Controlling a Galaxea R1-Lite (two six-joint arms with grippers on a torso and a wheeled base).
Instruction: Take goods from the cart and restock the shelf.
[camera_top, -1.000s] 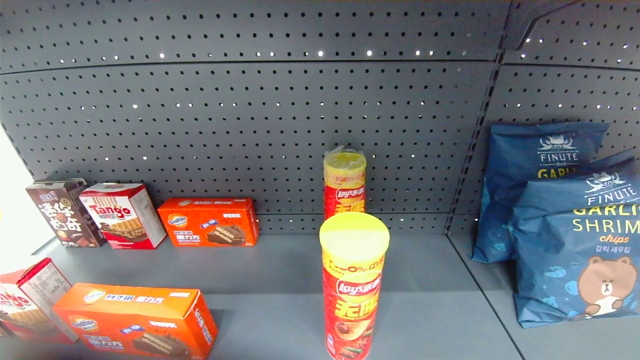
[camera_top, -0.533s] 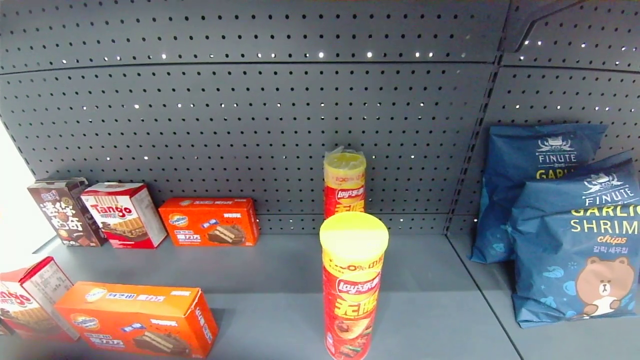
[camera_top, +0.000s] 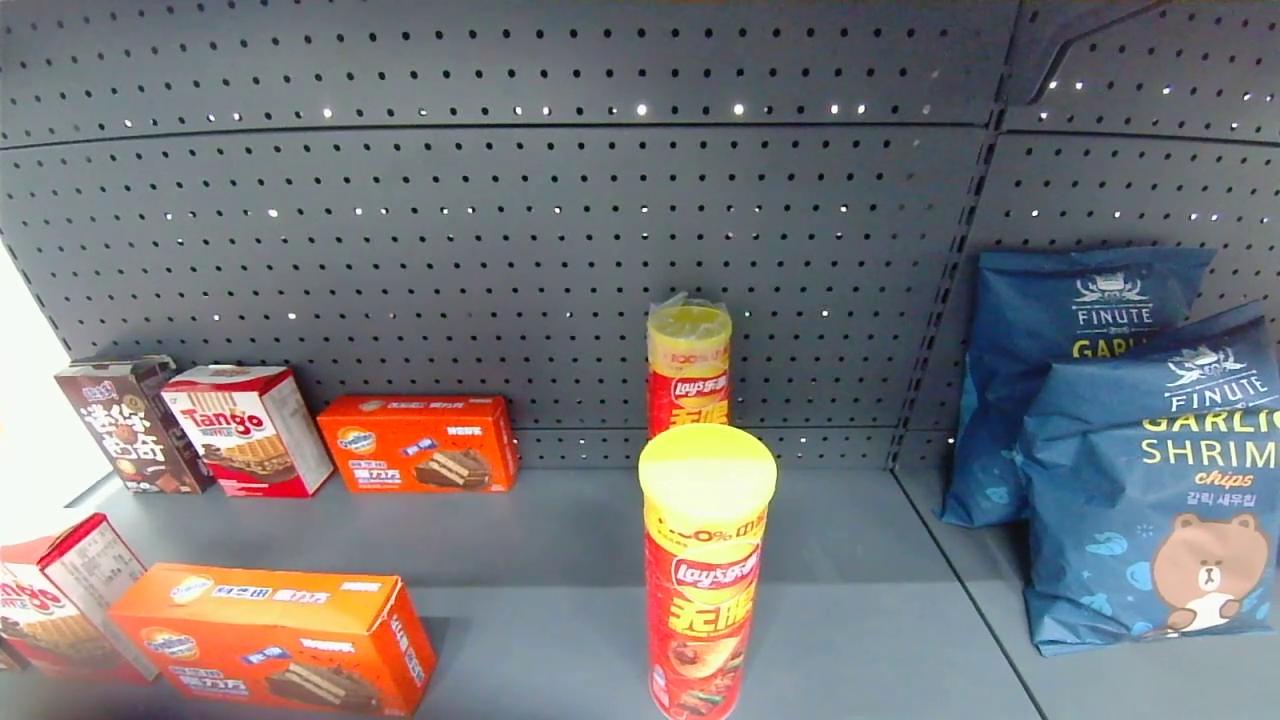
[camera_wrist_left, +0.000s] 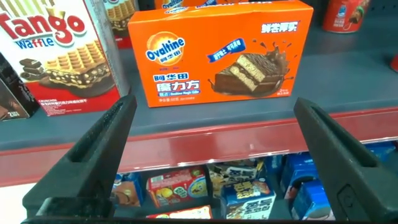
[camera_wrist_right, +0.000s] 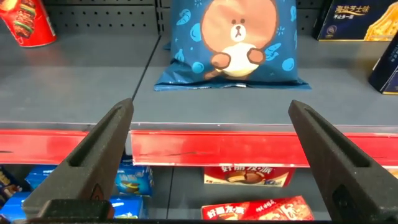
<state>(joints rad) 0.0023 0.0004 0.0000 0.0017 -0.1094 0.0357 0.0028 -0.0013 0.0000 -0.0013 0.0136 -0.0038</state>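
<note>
Head view. Grey shelf (camera_top: 560, 540), pegboard back. Front chip can (camera_top: 706, 570) stands upright near the middle. The rear chip can (camera_top: 689, 365) is upright at its 12 o'clock, against the pegboard. Along the back, out toward 9 o'clock from the rear chip can: rear orange box (camera_top: 418, 443), then red wafer box (camera_top: 245, 430), then brown box (camera_top: 130, 425), side by side. Front orange box (camera_top: 275, 640) sits at 8 o'clock of the front chip can, with a second wafer box (camera_top: 60, 595) just beside it at 9 o'clock. Two blue chip bags at 3 o'clock: the front bag (camera_top: 1150, 520) overlaps the rear bag (camera_top: 1060, 370), which leans on the pegboard.

Left wrist view. Left gripper (camera_wrist_left: 214, 106) hangs off the shelf's red front edge (camera_wrist_left: 205, 146); its fingers are wide apart, holding nothing. Beyond them stands the front orange box (camera_wrist_left: 217, 53).

Right wrist view. Right gripper (camera_wrist_right: 211, 107) is likewise outside the shelf front, fingers spread and empty. The front bag (camera_wrist_right: 230, 43) lies beyond them on the shelf.
</note>
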